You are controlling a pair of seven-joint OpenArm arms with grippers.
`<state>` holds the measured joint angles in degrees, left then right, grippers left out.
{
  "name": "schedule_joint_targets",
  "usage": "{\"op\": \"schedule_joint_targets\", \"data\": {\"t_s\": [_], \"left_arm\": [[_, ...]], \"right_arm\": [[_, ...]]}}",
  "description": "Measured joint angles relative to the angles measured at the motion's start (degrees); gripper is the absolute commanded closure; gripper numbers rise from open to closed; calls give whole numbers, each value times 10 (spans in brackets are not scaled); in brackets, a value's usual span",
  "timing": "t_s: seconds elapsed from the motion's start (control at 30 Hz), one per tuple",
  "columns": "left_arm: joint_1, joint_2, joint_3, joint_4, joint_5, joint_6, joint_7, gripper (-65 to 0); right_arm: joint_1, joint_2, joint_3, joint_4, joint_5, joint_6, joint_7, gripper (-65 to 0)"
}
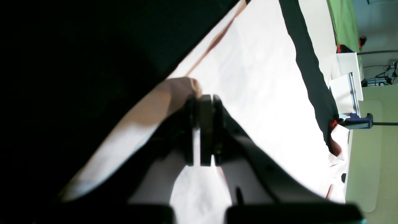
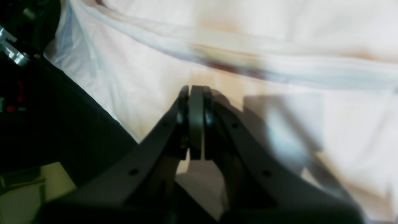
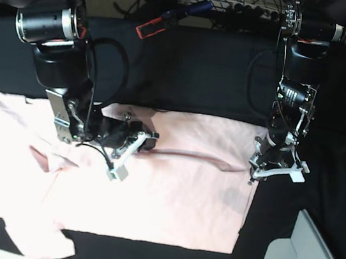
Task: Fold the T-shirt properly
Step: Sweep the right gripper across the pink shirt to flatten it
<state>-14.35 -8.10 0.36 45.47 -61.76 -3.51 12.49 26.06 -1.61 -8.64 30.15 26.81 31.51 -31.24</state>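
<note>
From above, the T-shirt (image 3: 170, 193) was spread flat on the black cloth (image 3: 193, 74), plain pink side up, its long axis running side to side across the table, one sleeve out toward the left edge and a bit bunched at the lower left corner. A long crease ran across the middle of it. That overhead view gave the whole layout but nothing about the jaws. The wrist cameras sorted that out. The left gripper (image 1: 202, 96) was at the shirt's edge with its jaws pressed together on a little tuft of pink fabric, the cloth dark beside it; that view also caught a white box (image 1: 348, 81) and a blue clamp (image 1: 357, 121) off the table edge, which the overhead missed. The right gripper (image 2: 194, 90) sat over the shirt's middle, just short of the crease, jaws squeezed together; I couldn't tell if any fabric was caught between them.
</note>
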Motion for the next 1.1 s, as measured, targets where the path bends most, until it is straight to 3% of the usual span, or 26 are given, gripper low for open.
{"op": "schedule_joint_targets", "data": {"t_s": [0.27,0.5,0.57,0.7,0.93,1.0,1.1], "left_arm": [[-1,0,0,0,0,0,0,0],[-1,0,0,0,0,0,0,0],[-1,0,0,0,0,0,0,0],[-1,0,0,0,0,0,0,0],[0,0,-1,19,0,0,1,-5],[-1,0,-1,30,0,0,1,-32],[-8,0,-2,35,0,0,2,-165]], "right_arm": [[51,-5,3,-118,0,0,78,0],[62,0,3,-122,0,0,90,0],[62,5,4,-122,0,0,116,0],[62,14,4,-122,0,-45,141,0],[63,18,4,-122,0,-53,164,0],[62,19,4,-122,1,-52,180,0],[62,24,4,-122,2,-53,194,0]]}}
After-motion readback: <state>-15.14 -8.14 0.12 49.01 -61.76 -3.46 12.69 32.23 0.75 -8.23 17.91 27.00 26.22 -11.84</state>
